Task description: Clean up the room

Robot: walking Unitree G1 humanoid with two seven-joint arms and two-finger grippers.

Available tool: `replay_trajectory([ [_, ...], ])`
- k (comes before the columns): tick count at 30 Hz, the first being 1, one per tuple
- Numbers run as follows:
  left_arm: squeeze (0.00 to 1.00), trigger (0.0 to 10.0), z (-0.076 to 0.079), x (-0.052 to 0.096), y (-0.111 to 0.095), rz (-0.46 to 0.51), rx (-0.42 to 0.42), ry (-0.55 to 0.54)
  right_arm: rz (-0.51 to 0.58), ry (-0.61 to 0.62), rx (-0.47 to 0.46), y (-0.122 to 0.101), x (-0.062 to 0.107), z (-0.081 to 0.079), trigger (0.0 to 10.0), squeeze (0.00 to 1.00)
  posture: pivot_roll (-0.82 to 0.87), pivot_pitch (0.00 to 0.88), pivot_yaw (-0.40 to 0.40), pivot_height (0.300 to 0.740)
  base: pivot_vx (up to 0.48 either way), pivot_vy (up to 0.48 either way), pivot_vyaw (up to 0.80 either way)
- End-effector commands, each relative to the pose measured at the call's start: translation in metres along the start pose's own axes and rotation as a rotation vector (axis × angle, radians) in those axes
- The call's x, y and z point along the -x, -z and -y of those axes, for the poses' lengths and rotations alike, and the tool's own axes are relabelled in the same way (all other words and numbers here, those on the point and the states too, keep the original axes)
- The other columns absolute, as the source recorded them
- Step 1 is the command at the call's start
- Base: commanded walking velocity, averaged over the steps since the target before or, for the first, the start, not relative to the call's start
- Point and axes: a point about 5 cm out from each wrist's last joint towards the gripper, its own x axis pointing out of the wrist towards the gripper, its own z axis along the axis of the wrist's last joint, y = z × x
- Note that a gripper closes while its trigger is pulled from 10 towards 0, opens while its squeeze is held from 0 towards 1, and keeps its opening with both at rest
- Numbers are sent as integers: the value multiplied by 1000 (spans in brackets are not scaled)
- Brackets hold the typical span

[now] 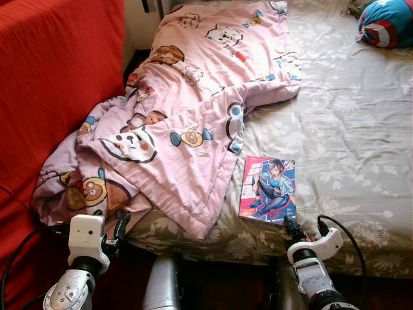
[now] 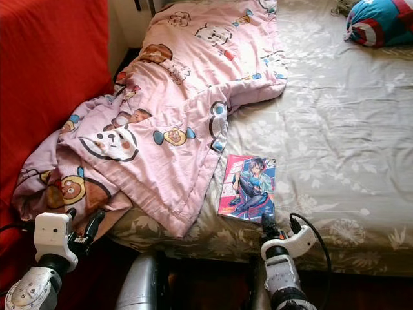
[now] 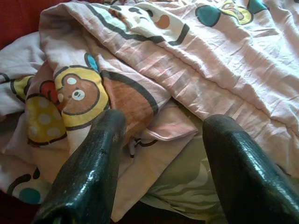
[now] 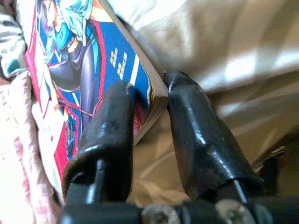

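My right end effector pinched the near corner of the comic book on the bed. The left end effector hovered open beside the pink quilt, whose folds hid the bed edge beneath.

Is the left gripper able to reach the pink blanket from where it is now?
Probably yes. The left gripper is open just before the pink blanket's hanging edge at the bed corner, with nothing between them.

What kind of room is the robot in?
Most likely a bedroom: a bed with a floral sheet, a rumpled pink cartoon quilt across it, and a round cushion at its far corner.
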Motion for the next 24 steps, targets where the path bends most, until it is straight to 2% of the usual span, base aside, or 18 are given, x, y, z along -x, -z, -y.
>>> replay_trajectory([
  [1,0,10000,-3,5,9,-37,-17,-15,1,57,-3,5,8,13,0,0,233,183,54,578,0,0,0],
  [8,0,10000,0,4,10,-38,-14,-14,1,79,-3,19,20,23,0,0,223,180,45,578,0,0,0],
  [13,0,10000,3,4,11,-37,-19,-9,-17,66,1,28,23,23,0,0,218,177,39,578,0,0,0],
  [17,0,10000,4,4,11,-37,-24,-11,-3,53,5,24,19,17,0,0,222,174,35,578,0,0,0],
  [19,0,10000,3,4,11,-38,-25,-13,19,42,31,19,16,13,0,0,223,174,34,578,0,0,0],
  [21,0,10000,3,4,12,-40,-26,-17,74,-30,144,8,7,-7,0,0,217,170,33,578,0,0,0],
  [24,0,10000,5,3,13,-41,-24,-17,137,-92,220,-3,-1,-27,0,0,206,166,29,578,0,0,0],
])
